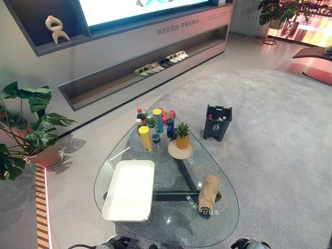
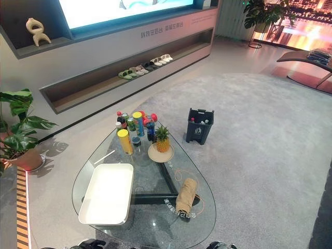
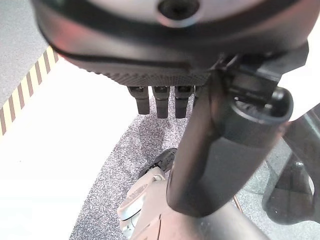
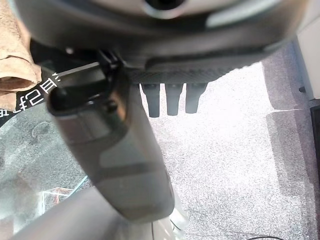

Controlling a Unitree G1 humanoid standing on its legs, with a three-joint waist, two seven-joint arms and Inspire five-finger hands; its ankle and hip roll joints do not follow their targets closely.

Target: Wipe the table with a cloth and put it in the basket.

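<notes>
Two head views give me the whole scene: a rounded glass desk (image 1: 228,207) on grey carpet, with a tan cloth (image 1: 209,192) rolled up and lying on the glass toward my right front edge, over some printed lettering. On the left half of the desk sits a white tray (image 1: 129,189), well apart from the cloth. Farther back stand a yellow can (image 1: 145,138), a cluster of bottles and cans (image 1: 155,118), and a pineapple (image 1: 182,136) on a small plate (image 1: 180,151). Beyond the desk, on the carpet, stands a dark basket (image 1: 217,122) with a few items inside; I can't make out what they are. A potted plant (image 1: 31,129) is off to my left, and a wall shelf holds a row of slippers (image 1: 161,63).

My wrist cameras add what the head views lack: the hands themselves. The left hand (image 3: 160,102) hangs over the carpet with its fingers straight and relaxed, thumb standing out, holding nothing. The right hand (image 4: 170,102) is likewise loose and empty, fingers straight, above the carpet just off the desk's edge. In the right wrist view a corner of the cloth (image 4: 15,60) shows on the glass beside the lettering, near that hand but clearly apart from its fingers. The cloth lies on the desk, in neither hand, and well away from the basket.
</notes>
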